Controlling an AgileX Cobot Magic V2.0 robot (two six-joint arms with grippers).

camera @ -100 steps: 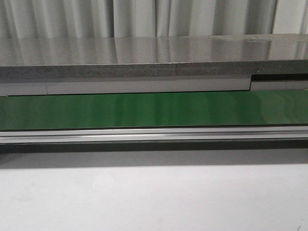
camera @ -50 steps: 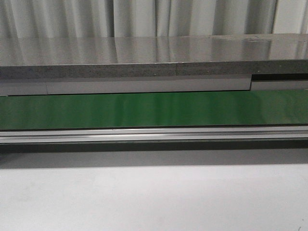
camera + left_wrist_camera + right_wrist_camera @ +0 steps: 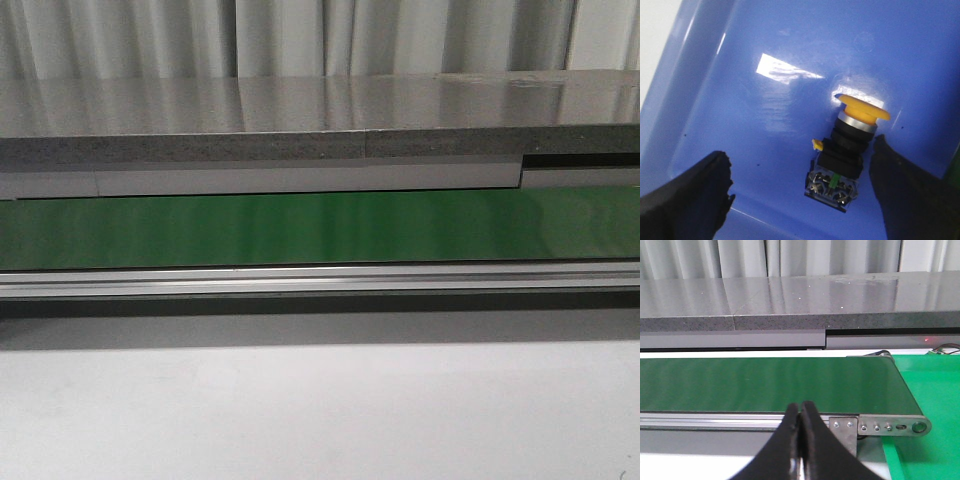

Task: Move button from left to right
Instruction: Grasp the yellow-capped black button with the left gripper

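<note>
Nothing has shifted in the front view: the green conveyor belt [image 3: 320, 228] lies unchanged. The left tool [image 3: 800, 187] (fingers spread) straddles the button [image 3: 845, 150] in a blue tray [image 3: 740, 100]; the right tool [image 3: 801, 432] is closed, empty

Left gripper [image 3: 800, 200] jaws wide, button [image 3: 842, 150] between, clearance both sides | blue tray [image 3: 740, 60] wall bounds one side | conveyor belt [image 3: 320, 228] surface unobstructed

1 button [image 3: 847, 150], 1 blue tray [image 3: 765, 100], 1 green belt [image 3: 320, 228], 2 grippers: left [image 3: 800, 195], right [image 3: 800, 440]. 1 grey counter [image 3: 300, 120].
</note>
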